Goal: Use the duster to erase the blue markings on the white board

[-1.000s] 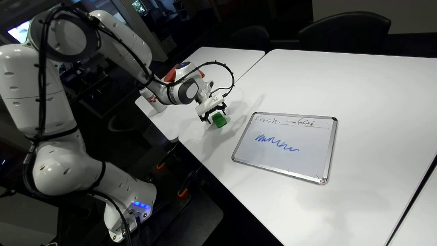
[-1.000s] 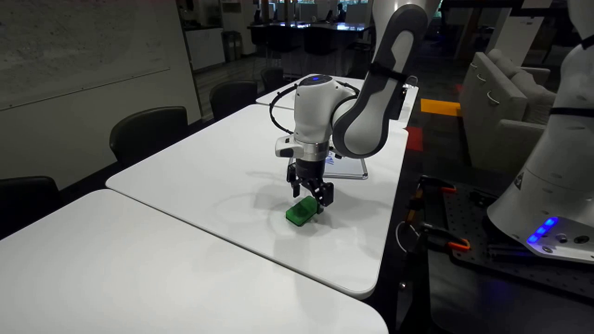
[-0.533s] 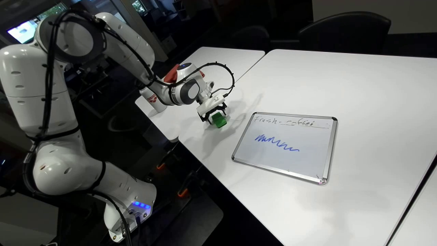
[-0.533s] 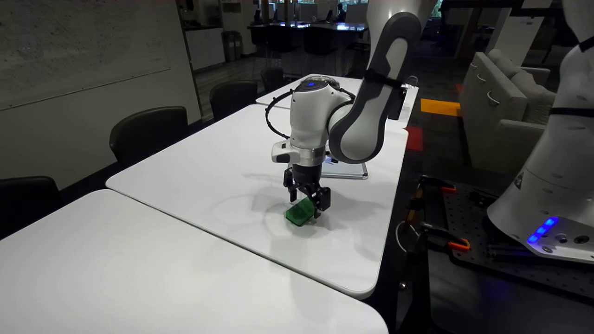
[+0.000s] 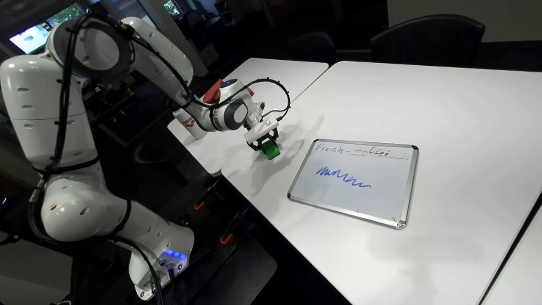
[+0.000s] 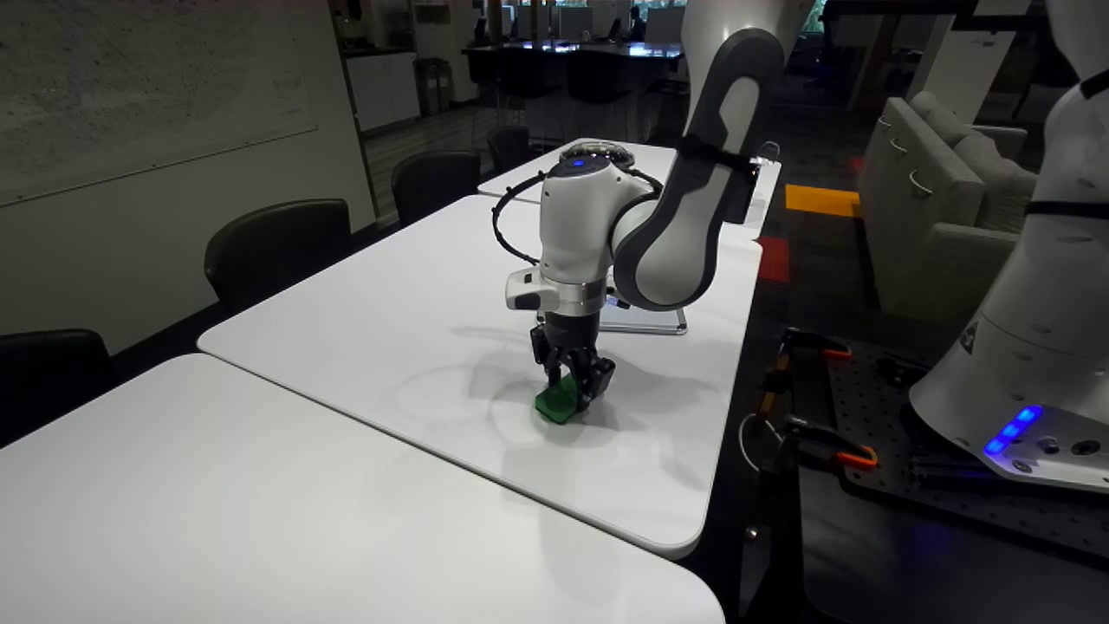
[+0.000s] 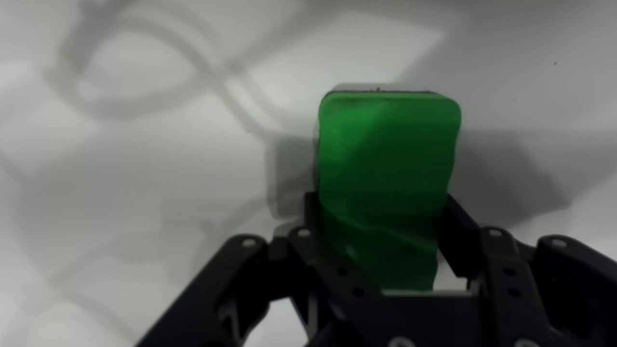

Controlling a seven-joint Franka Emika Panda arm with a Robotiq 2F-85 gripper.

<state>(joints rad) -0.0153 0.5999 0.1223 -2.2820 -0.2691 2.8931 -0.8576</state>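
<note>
The green duster (image 7: 388, 159) lies flat on the white table, a block with rounded corners. My gripper (image 7: 380, 212) is shut on it, a dark finger pressed against each long side. In both exterior views the gripper (image 5: 263, 144) points down over the duster (image 5: 271, 151), and the duster's near part (image 6: 557, 402) sticks out past the fingers. A silver-framed white board (image 5: 360, 205) lies flat on the table, apart from the duster. Blue markings (image 5: 343, 176) zigzag across its middle. Above them runs dark handwriting (image 5: 353, 151). The arm partly hides the board (image 6: 645, 319) in an exterior view.
A white bottle with a red mark (image 5: 192, 126) stands behind the arm, with something red (image 5: 212, 92) near it. Black chairs (image 6: 279, 247) line one table side. A seam (image 6: 416, 442) parts two tables. Clamps with orange ends (image 6: 853, 455) sit at the robot's mount.
The gripper has come down slightly over the duster, and its fingers have closed from wide apart onto the duster's sides. The duster has shifted very little. Board and markings look the same.
</note>
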